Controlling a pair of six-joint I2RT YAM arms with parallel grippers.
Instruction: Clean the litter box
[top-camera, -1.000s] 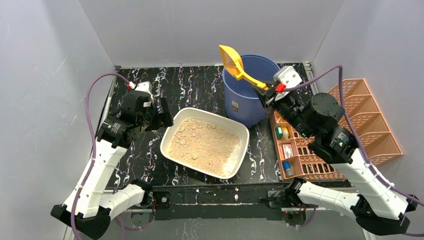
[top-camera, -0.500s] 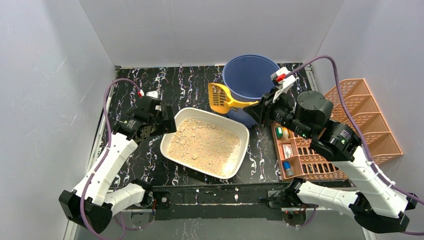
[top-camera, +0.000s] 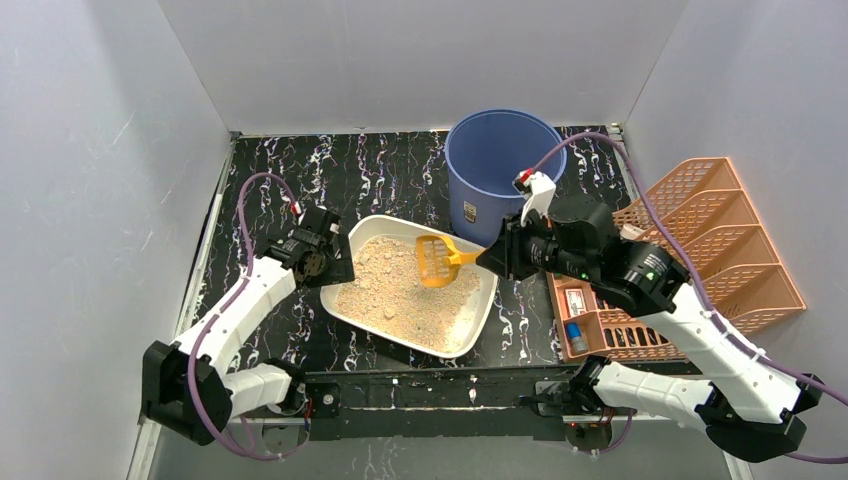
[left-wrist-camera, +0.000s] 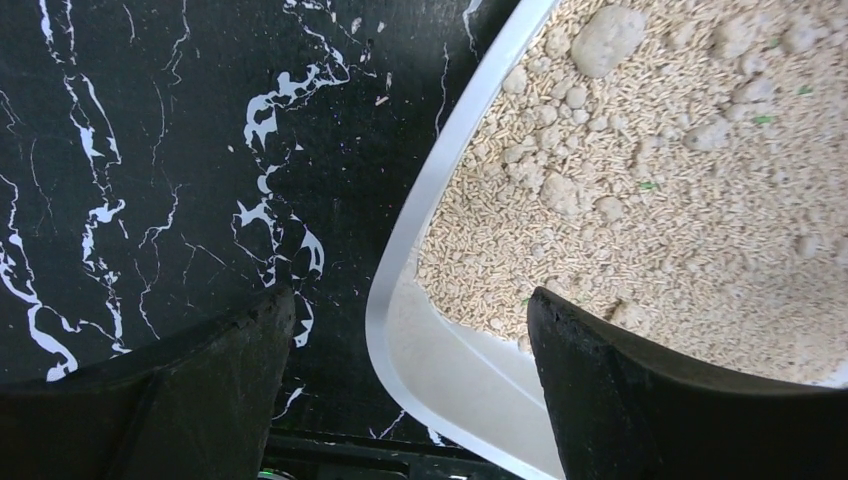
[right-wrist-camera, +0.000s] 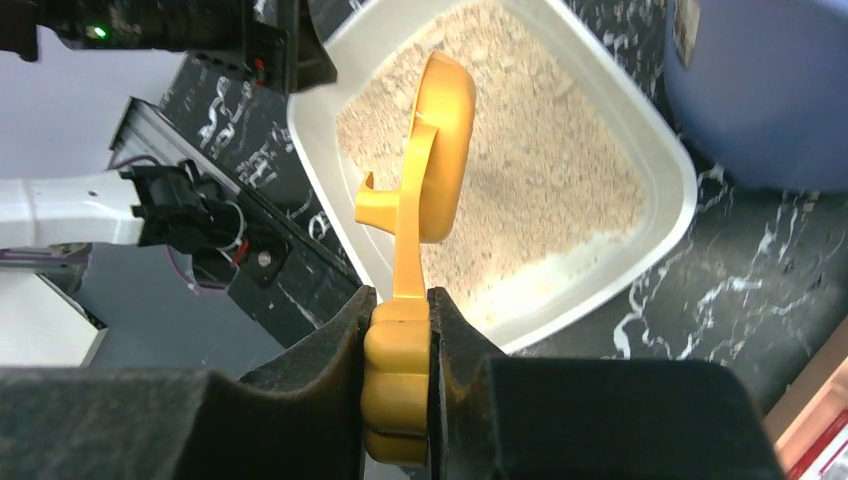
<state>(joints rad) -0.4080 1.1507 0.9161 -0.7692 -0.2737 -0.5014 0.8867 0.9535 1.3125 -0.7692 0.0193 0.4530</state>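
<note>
The litter box (top-camera: 487, 266), a shallow white tray of tan litter with clumps, sits mid-table. My right gripper (top-camera: 497, 254) is shut on the handle of a yellow slotted scoop (top-camera: 435, 258), whose head hangs over the litter at the tray's far right. In the right wrist view the scoop (right-wrist-camera: 441, 140) stands edge-on above the litter box (right-wrist-camera: 668, 196), its handle pinched in the right gripper (right-wrist-camera: 400, 305). My left gripper (top-camera: 334, 266) is open astride the tray's left corner. In the left wrist view the left gripper (left-wrist-camera: 410, 298) has one finger outside the litter box rim (left-wrist-camera: 398, 262) and one over the litter.
A tall blue bucket (top-camera: 500, 165) stands just behind the tray, also in the right wrist view as the bucket (right-wrist-camera: 770, 90). An orange-pink lattice rack (top-camera: 705, 255) with small items fills the right side. The black marbled tabletop (top-camera: 380, 170) runs to grey walls.
My right arm swung the scoop from above the bucket down and left over the litter. My left gripper moved down to straddle the tray's left corner.
</note>
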